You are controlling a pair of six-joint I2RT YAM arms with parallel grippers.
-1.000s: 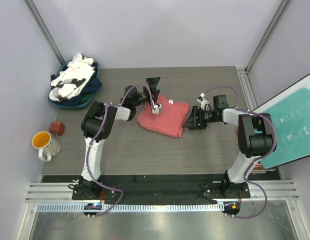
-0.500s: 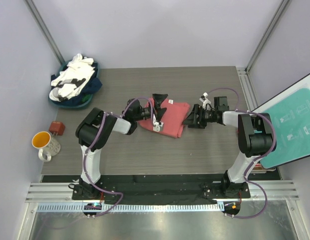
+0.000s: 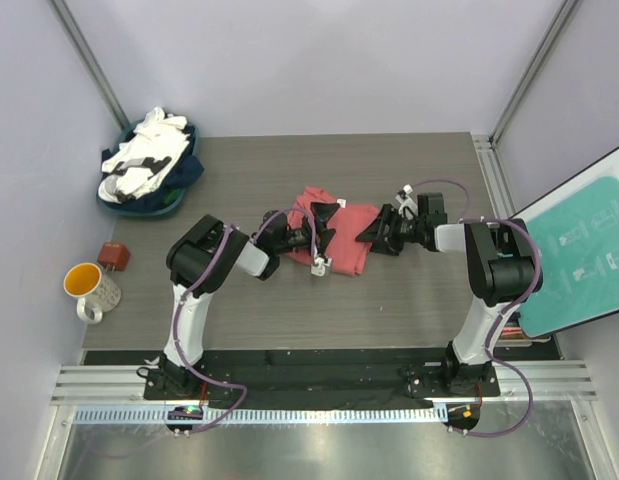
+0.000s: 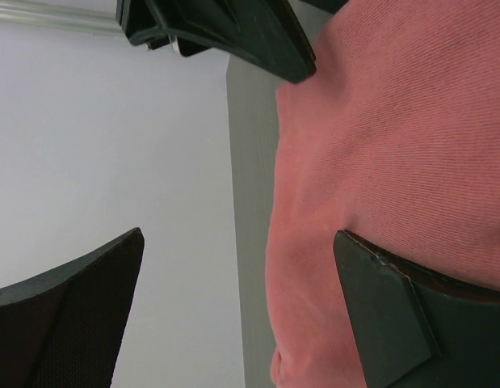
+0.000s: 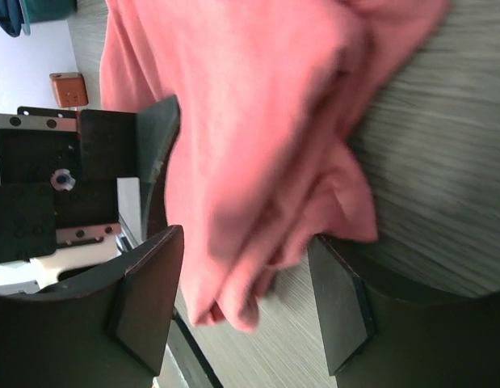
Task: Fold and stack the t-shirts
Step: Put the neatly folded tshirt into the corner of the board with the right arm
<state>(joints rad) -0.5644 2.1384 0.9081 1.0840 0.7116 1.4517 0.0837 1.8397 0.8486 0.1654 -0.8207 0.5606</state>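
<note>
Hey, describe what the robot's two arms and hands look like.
The left arm and right arm each have a white lower link, bulky black joints and a purple cable looping alongside. The left hand and right hand have flat, black, wedge-shaped fingers.

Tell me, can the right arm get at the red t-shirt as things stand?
Probably yes: the right pincer straddles an edge of the red t-shirt, jaws apart, nothing between them but cloth. The left pincer is opposite.
</note>
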